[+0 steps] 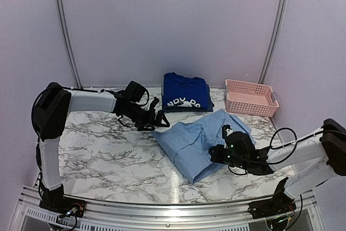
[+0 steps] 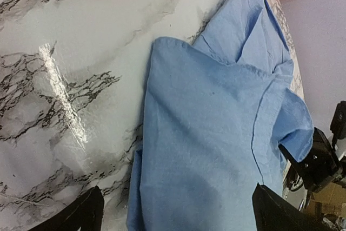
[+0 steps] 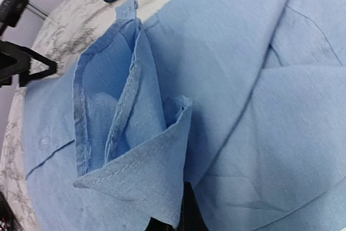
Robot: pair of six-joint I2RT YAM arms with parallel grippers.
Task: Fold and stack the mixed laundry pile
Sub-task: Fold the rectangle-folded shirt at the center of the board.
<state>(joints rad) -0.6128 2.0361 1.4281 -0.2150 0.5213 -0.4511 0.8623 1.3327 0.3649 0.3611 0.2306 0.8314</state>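
Right end effector point(image 1: 217, 154) pinches a fold of the light-blue shirt point(image 1: 197, 136), lying on the table point(image 1: 108, 152) toward 4 o'clock (probably to fold it over); left end effector point(image 1: 159, 119) hangs open at its 10 o'clock corner.

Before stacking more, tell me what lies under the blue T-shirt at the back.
A dark navy garment peeks out beneath the T-shirt along its right and front edges. Anything further below is covered.

"NDY P" on blue T-shirt point(image 1: 185, 94)
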